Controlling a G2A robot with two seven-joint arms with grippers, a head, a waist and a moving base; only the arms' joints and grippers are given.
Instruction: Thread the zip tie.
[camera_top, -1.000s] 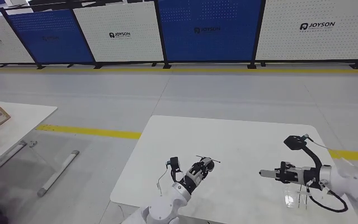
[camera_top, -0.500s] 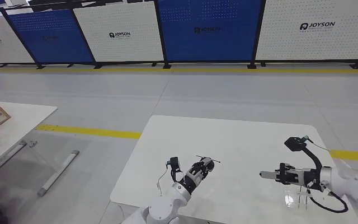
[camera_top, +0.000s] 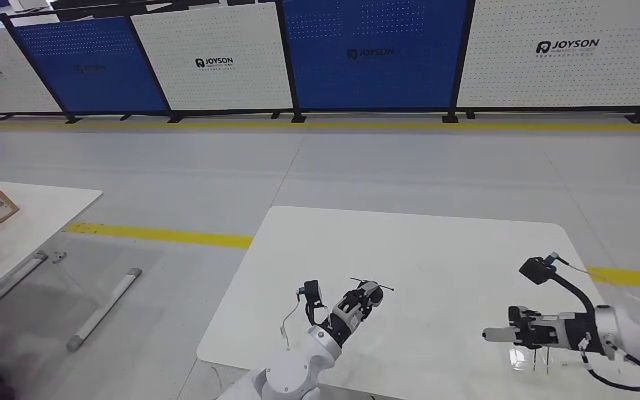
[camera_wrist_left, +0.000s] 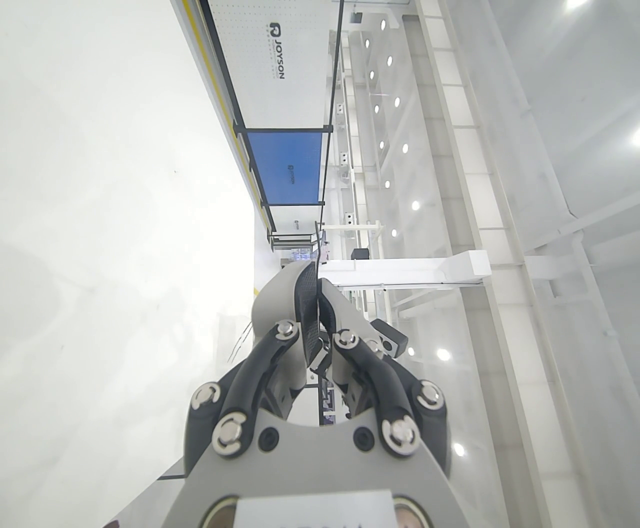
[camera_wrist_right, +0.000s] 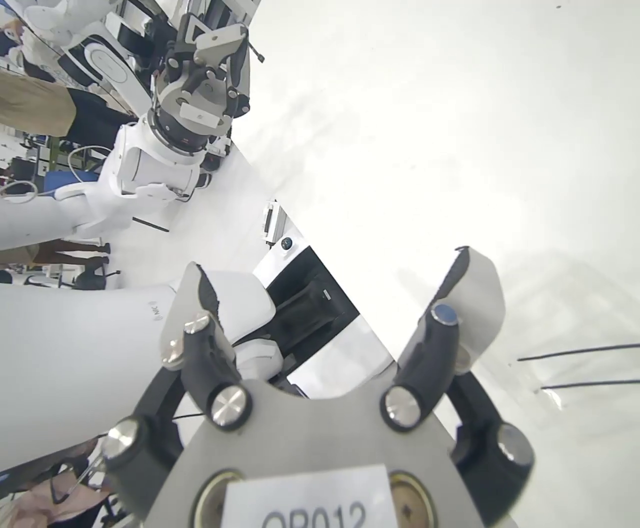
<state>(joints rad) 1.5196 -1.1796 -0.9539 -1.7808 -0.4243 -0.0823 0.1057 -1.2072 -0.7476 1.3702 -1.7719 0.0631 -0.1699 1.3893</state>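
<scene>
Left claw (camera_wrist_left: 318, 300) pinches the zip tie (camera_top: 375, 287), its end poking free for threading; right claw (camera_wrist_right: 332, 270) hangs spread, empty, over the table (camera_wrist_right: 450, 125) beside two black strips (camera_wrist_right: 580, 352).

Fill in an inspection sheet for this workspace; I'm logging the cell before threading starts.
Surface: white table, matte top.
Job's things: black zip tie clamped in the left end effector, end sticking out past the fingertips; two thin black strips, likely more ties, near the right end effector.
Clutter: clear plastic bag under the right arm.
End effectors: left shut on the zip tie; right open, holding nothing.
Cables: grey cable looped beside the left arm; black cable arched over the right arm.
Surroundings: blue and white pegboard panels, yellow floor line, second table.
</scene>
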